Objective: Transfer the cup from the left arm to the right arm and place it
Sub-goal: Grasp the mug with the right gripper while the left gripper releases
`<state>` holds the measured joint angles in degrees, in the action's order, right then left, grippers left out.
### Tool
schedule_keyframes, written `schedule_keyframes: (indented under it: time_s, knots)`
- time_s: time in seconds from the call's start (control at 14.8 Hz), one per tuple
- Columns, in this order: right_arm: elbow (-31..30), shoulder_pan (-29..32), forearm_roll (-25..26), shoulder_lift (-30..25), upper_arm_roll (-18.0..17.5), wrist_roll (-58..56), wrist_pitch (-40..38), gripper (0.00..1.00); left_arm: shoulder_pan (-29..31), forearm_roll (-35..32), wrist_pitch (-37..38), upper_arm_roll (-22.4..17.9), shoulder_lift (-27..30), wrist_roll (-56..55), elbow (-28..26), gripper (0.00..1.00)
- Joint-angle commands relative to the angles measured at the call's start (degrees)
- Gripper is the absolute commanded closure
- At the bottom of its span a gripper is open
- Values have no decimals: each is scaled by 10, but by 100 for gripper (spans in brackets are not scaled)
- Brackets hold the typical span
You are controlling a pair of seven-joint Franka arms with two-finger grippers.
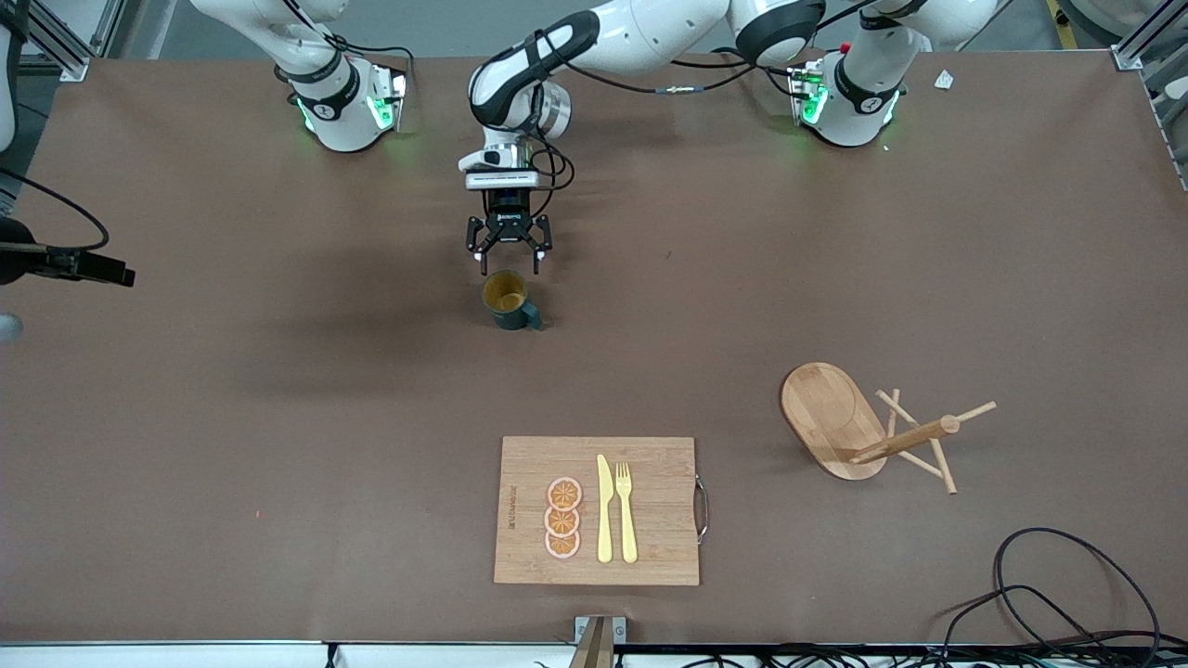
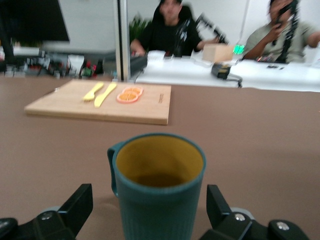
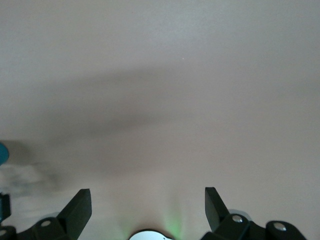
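Cup: dark teal cup [image 1: 508,300] with a mustard-yellow inside stands upright on the brown table [image 1: 278,390], near the middle and closer to my bases than the cutting board is. Its small handle sticks out to one side.
Cup against my left claw: my left gripper [image 1: 509,263] sits low just beside the cup, on the side toward my bases. In the left wrist view the cup [image 2: 157,187] stands between my two spread fingers [image 2: 76,207], with a gap on each side; neither finger touches it.
Left claw state: fingers apart, holding nothing.
Right claw: my right gripper [image 3: 147,210] shows in its own wrist view and at the left edge of the front view, over bare brown table, fingers spread wide with nothing between them. That arm is moving.
Cutting board: bamboo cutting board [image 1: 597,510] with a metal handle lies nearer the front camera than the cup. On it rest three orange slices [image 1: 562,519], a yellow knife [image 1: 604,508] and a yellow fork [image 1: 626,512], side by side.
Mug rack: wooden mug rack [image 1: 868,431] lies tipped over toward my left arm's end of the table, well apart from the cup.
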<state>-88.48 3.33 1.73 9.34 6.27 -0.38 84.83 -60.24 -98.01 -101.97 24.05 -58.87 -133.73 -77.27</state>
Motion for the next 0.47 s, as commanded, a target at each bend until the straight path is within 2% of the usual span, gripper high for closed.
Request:
schedule_keyframes:
  time_s: [0.0,0.27,0.41]
  knots:
    - [5,-3,4,-5,-7,122,-2,0,83,76,-32,79,40,56,-11,0]
    - [-2,-95,6,2,-10,445,-5,0,263,206,-29,252,67,166,-11,0]
    - [-13,-132,1,4,-10,543,3,0,381,268,-24,342,82,256,-12,0]
